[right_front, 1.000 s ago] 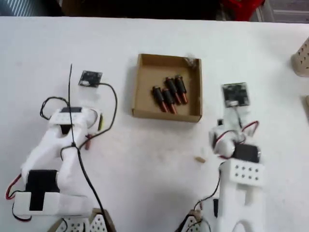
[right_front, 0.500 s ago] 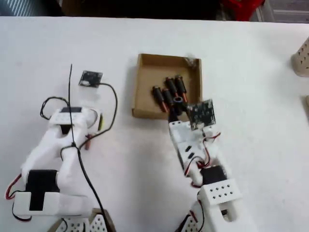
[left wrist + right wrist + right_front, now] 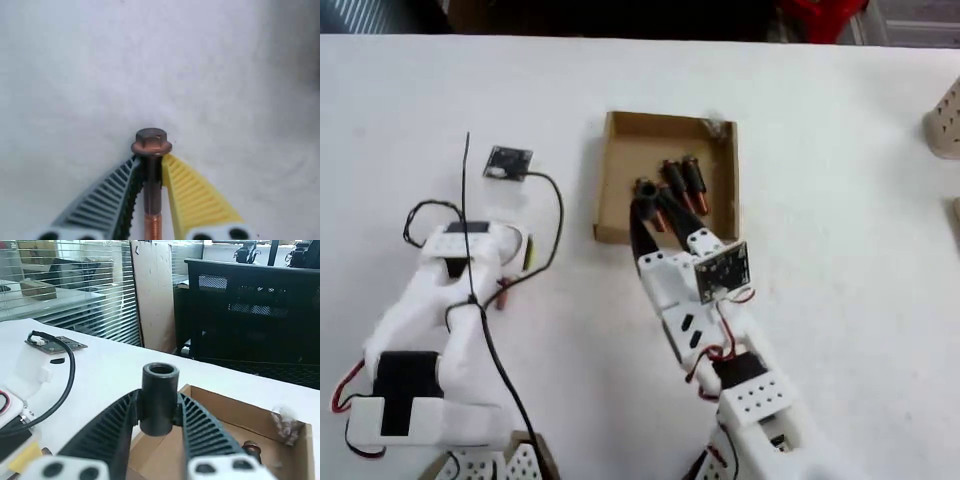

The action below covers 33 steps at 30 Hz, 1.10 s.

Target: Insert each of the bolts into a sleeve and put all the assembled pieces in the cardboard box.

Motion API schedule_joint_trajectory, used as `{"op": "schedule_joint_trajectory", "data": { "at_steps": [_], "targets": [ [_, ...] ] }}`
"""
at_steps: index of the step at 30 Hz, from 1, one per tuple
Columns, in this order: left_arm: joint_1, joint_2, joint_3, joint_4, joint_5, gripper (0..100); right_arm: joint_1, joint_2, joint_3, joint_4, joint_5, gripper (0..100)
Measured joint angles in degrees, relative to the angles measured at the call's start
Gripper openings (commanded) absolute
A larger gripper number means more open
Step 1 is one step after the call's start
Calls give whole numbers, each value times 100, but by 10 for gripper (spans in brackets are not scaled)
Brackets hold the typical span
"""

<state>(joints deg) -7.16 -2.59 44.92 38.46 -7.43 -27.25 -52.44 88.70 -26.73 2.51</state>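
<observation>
since the bolt (image 3: 151, 148) was clamped between the fingers of the left gripper (image 3: 150, 165), its long axis ran along those fingers, with the flanged head just past the tips and the copper shank running back between them. white table lay behind it. the sleeve (image 3: 160, 397) was pinched crosswise in the right gripper (image 3: 159, 402), its long axis square to the fingers, with the open bore end clear of them. in the high view the sleeve hung by the near left corner of the cardboard box (image 3: 620, 130), well apart from the bolt and on the robot's right of it. the right arm stretched that way; the left arm sat folded near its base. likely next step: bring the bore and shank onto one line. the two axes did not look aligned yet. assembled pieces (image 3: 680, 188) lay inside the box.
</observation>
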Motion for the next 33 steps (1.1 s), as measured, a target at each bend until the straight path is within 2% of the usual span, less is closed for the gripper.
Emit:
{"op": "schedule_joint_trajectory", "data": {
  "at_steps": [7,13,20,33],
  "targets": [
    [0,0,0,0,0,21,62,2629,-800,-1512,0,16],
    [0,0,0,-18,0,21,-378,3824,-1064,-1934,0,16],
    [0,0,0,-18,0,21,-466,4466,-1108,-1987,0,16],
    [0,0,0,-149,0,21,-633,4536,642,-3771,0,16]
  ]
}}
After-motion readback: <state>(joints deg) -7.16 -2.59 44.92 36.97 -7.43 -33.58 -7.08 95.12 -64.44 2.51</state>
